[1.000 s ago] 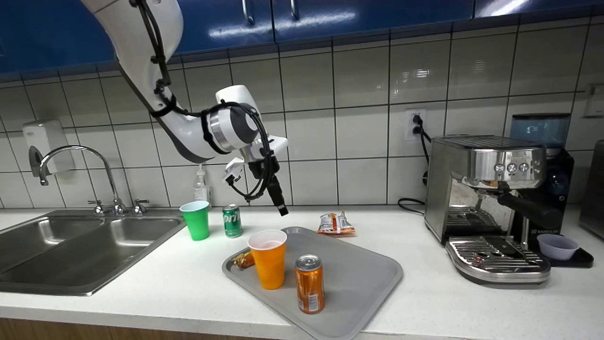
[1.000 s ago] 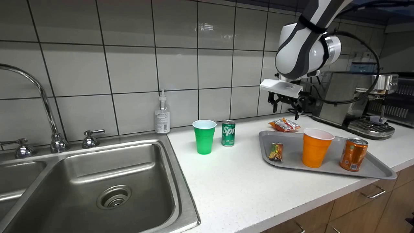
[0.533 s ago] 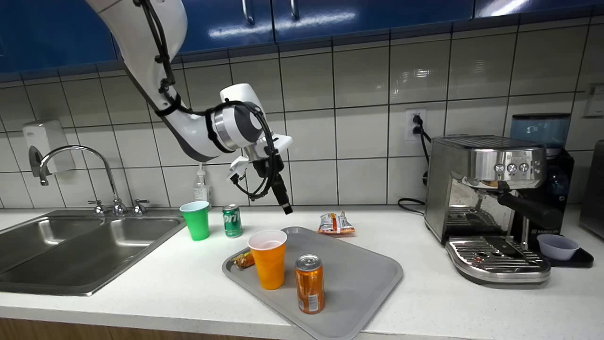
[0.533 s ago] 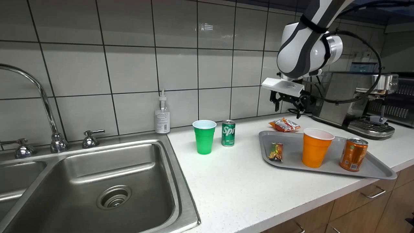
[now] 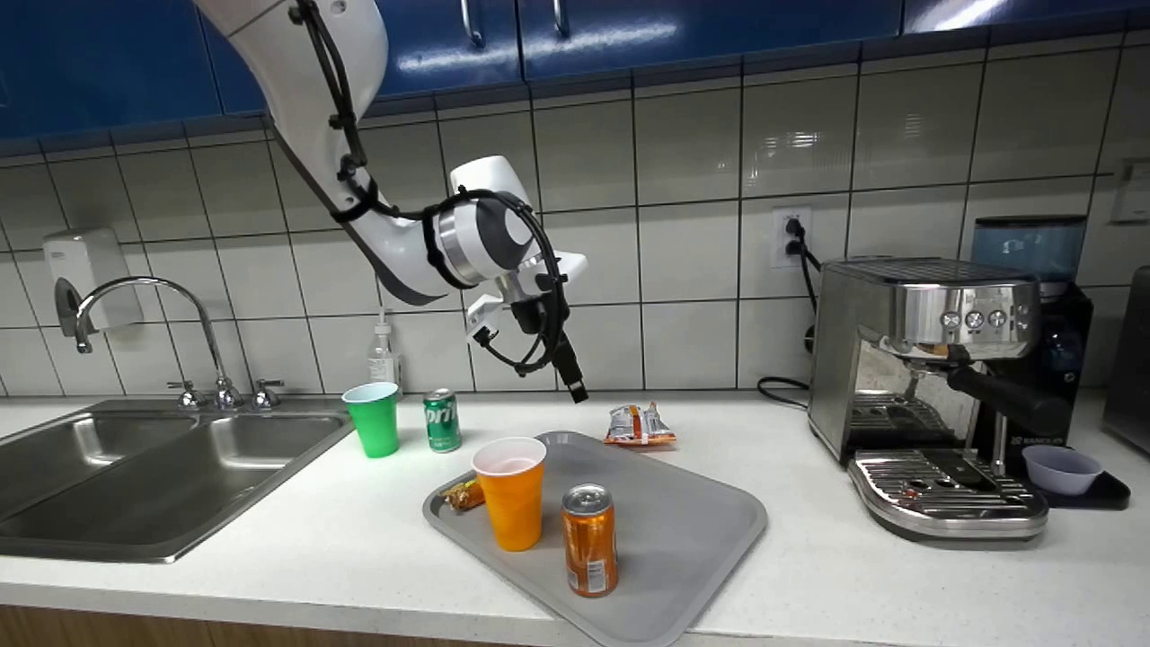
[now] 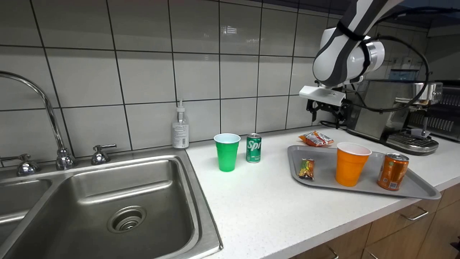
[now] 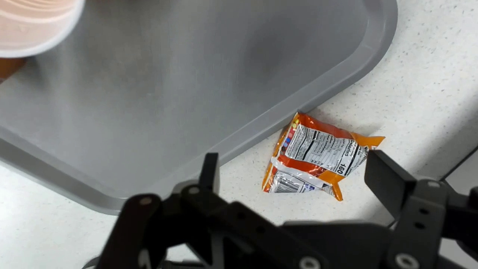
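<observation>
My gripper (image 7: 294, 160) stands open in the wrist view, its black fingers wide apart with nothing held. Beyond and between them, lower down, an orange and white snack bag (image 7: 317, 149) lies on the white counter against the edge of a grey tray (image 7: 239, 140). In both exterior views the gripper (image 5: 578, 394) hangs above the counter near that bag (image 6: 316, 138), not touching it. On the tray (image 5: 674, 512) stand an orange cup (image 5: 509, 494) and an orange can (image 5: 590, 548). A small wrapped snack (image 6: 307, 168) lies by the cup, partly hidden behind it in an exterior view.
A green cup (image 5: 373, 422) and a green Sprite can (image 5: 442, 422) stand beside the steel sink (image 5: 260, 449). Behind them is a soap bottle (image 6: 180, 129). An espresso machine (image 5: 925, 359) stands on the counter, with blue cabinets (image 5: 710, 36) overhead.
The arm has moved toward the coffee machine, bringing the gripper closer to the snack bag. Its jaws have stayed open, and the objects on the counter and tray have not moved.
</observation>
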